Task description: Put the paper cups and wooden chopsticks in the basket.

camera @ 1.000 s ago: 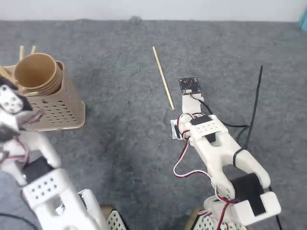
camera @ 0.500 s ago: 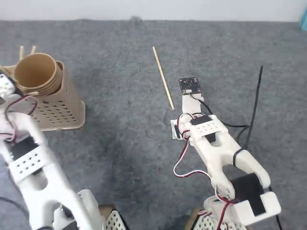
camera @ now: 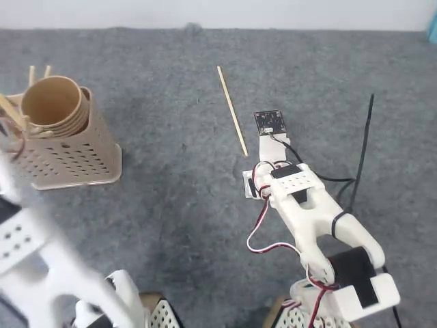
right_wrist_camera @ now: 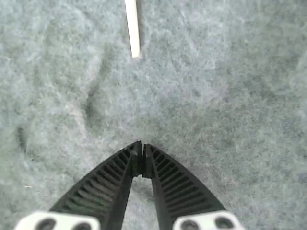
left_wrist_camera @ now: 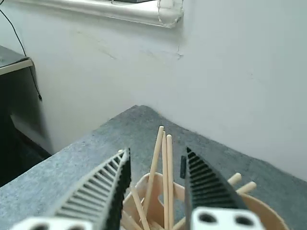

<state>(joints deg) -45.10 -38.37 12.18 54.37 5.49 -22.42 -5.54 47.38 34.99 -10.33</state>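
Observation:
A tan perforated basket (camera: 72, 156) stands at the left with stacked paper cups (camera: 52, 102) and several wooden chopsticks (camera: 31, 74) in it. One loose chopstick (camera: 232, 111) lies on the grey carpet, just beyond the right arm (camera: 300, 198). My right gripper (right_wrist_camera: 140, 147) is shut and empty, low over the carpet, a short way from the chopstick's near end (right_wrist_camera: 132, 28). My left gripper (left_wrist_camera: 157, 153) is open above and to the near left of the basket. The upright chopsticks (left_wrist_camera: 166, 167) and a cup rim (left_wrist_camera: 268, 213) lie beyond its fingers.
Grey carpet (camera: 171, 205) covers the table, with free room between the basket and the right arm. A black cable (camera: 362, 154) runs past the right arm. The left arm (camera: 27, 260) fills the lower left corner. A white wall (left_wrist_camera: 230, 72) rises behind the table.
The left arm has shifted a little beside the basket, blurred in motion. The right arm and the loose chopstick have not moved.

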